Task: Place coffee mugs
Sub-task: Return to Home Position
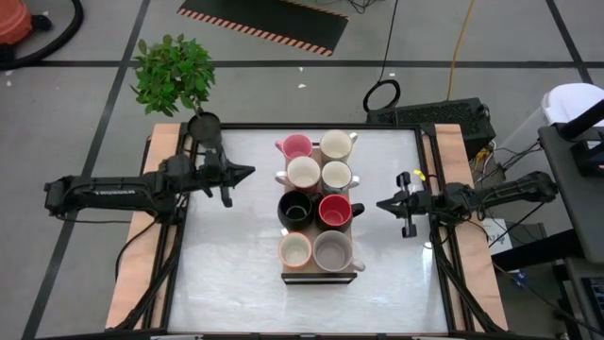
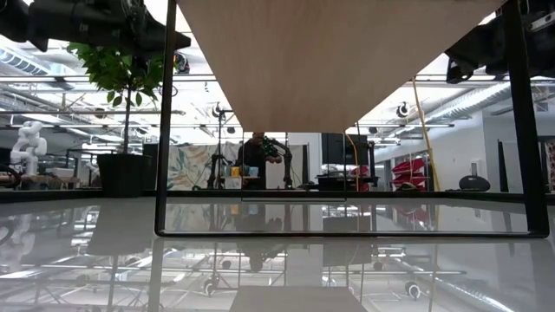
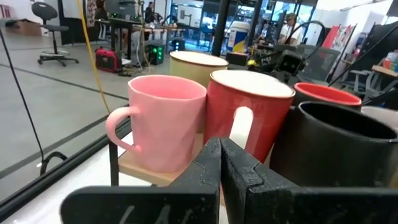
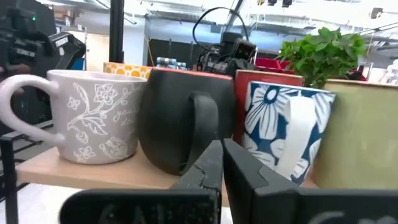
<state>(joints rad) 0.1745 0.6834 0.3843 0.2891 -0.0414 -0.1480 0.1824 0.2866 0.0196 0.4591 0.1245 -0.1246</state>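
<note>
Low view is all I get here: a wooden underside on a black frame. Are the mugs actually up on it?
Observer: Yes. The high view shows eight mugs standing on the shelf, in two lines of four.
Operator: Is either gripper holding a mug?
Observer: No. The left gripper is beside the shelf and apart from the mugs. Its wrist view shows the fingers shut on nothing.
Operator: And the right one?
Observer: The right gripper is shut and empty too. It sits on the shelf's other side, about level with the red mug.
</note>
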